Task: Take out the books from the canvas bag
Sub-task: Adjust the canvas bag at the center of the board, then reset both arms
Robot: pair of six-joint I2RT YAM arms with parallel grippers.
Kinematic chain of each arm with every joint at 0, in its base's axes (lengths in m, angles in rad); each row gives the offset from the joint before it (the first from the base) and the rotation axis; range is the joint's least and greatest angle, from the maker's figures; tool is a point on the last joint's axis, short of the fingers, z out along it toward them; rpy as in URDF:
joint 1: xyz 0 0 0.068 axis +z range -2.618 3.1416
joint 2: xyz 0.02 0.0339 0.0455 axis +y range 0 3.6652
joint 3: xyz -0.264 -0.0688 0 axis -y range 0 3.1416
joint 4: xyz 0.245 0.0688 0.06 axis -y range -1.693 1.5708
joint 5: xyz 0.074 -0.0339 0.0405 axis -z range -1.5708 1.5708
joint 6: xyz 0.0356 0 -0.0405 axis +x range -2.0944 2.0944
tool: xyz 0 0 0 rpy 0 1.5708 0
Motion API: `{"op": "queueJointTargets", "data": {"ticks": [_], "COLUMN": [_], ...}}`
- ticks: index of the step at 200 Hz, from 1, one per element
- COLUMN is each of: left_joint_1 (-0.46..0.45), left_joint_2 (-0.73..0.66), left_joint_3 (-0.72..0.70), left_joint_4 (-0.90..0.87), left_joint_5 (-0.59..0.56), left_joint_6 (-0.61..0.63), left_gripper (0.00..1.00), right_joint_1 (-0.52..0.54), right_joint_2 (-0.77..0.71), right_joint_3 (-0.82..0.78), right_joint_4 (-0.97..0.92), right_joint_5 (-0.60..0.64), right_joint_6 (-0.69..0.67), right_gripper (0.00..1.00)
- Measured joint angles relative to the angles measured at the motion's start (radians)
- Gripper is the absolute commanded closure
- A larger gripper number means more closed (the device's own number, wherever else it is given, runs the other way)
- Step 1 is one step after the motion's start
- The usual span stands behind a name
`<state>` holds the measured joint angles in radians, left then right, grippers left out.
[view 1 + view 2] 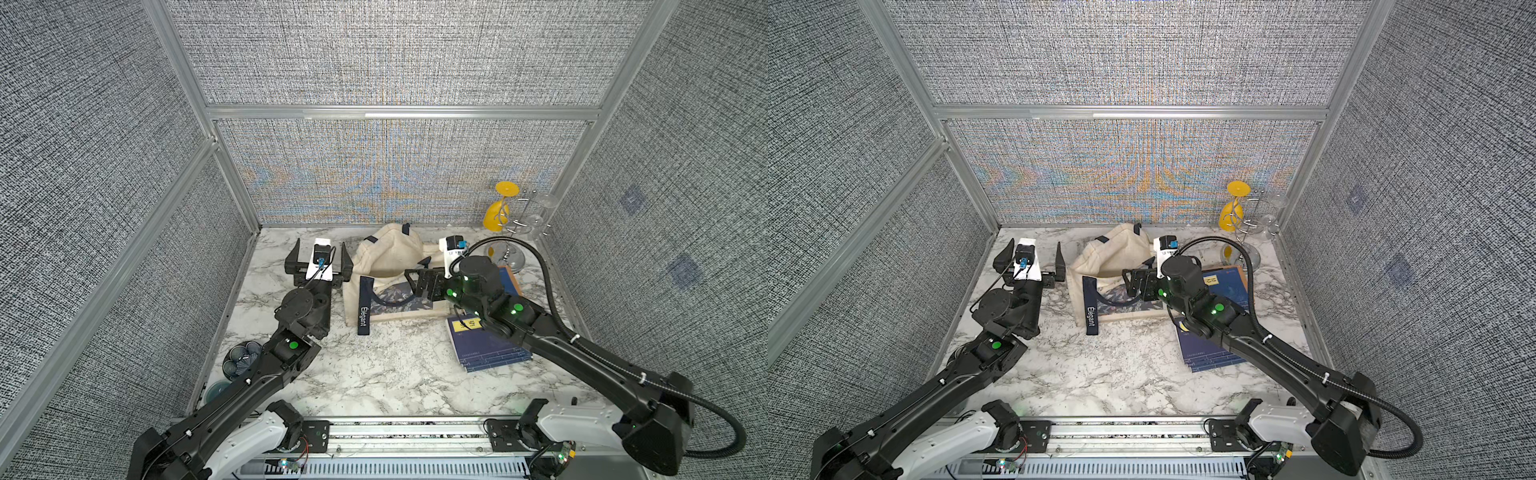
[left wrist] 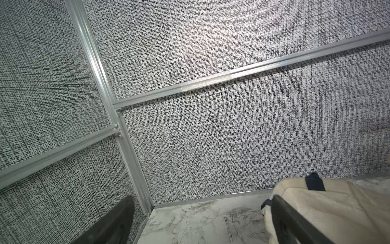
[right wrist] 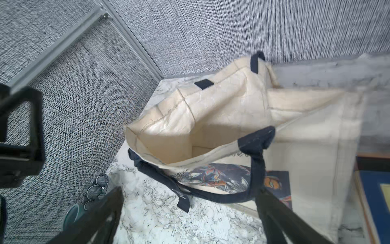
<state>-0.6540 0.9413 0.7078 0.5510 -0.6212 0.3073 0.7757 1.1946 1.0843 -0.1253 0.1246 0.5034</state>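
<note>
The cream canvas bag lies slumped at the back middle of the table, its navy "Elegant" strap hanging toward the front. Its mouth gapes and shows only cream lining. One navy book lies flat front-right of the bag, partly under my right arm. Another book lies behind that arm. My right gripper is open beside the bag's floral panel, the navy handle hanging just beyond its fingers. Left of the bag, my left gripper is open and holds nothing.
A wire rack with an upturned yellow goblet and clear glasses stands at the back right corner. Blue cups sit at the table's left edge under my left arm. Fabric walls enclose three sides.
</note>
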Motion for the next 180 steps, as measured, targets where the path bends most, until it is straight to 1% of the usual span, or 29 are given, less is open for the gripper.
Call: {"op": "queueJointTargets", "data": {"ticks": [28, 51, 85, 110, 144, 163, 180], "left_joint_1": [0.014, 0.022, 0.048, 0.085, 0.127, 0.148, 0.186], "left_joint_2": [0.011, 0.029, 0.084, 0.131, 0.185, 0.219, 0.25], "left_joint_3": [0.028, 0.055, 0.089, 0.109, 0.118, 0.113, 0.092], "left_joint_4": [-0.052, -0.116, -0.192, -0.251, -0.292, -0.29, -0.29], "left_joint_5": [-0.008, -0.008, -0.009, -0.008, -0.018, -0.029, -0.03], "left_joint_6": [-0.079, -0.142, -0.219, -0.272, -0.313, -0.315, -0.319], "left_gripper": [0.0, 0.0, 0.0, 0.0, 0.0, 0.0, 0.0], "right_joint_1": [-0.003, 0.0, -0.009, -0.036, -0.102, -0.17, -0.241], "right_joint_2": [-0.043, -0.119, -0.251, -0.303, -0.323, -0.323, -0.314], "right_joint_3": [0.011, -0.01, -0.137, -0.217, -0.364, -0.464, -0.52], "right_joint_4": [-0.038, -0.059, -0.006, 0.049, 0.151, 0.232, 0.282], "right_joint_5": [0.066, 0.131, 0.296, 0.401, 0.504, 0.535, 0.538], "right_joint_6": [-0.092, -0.172, -0.315, -0.404, -0.505, -0.544, -0.546], "right_gripper": [0.01, 0.01, 0.01, 0.01, 0.01, 0.01, 0.01]}}
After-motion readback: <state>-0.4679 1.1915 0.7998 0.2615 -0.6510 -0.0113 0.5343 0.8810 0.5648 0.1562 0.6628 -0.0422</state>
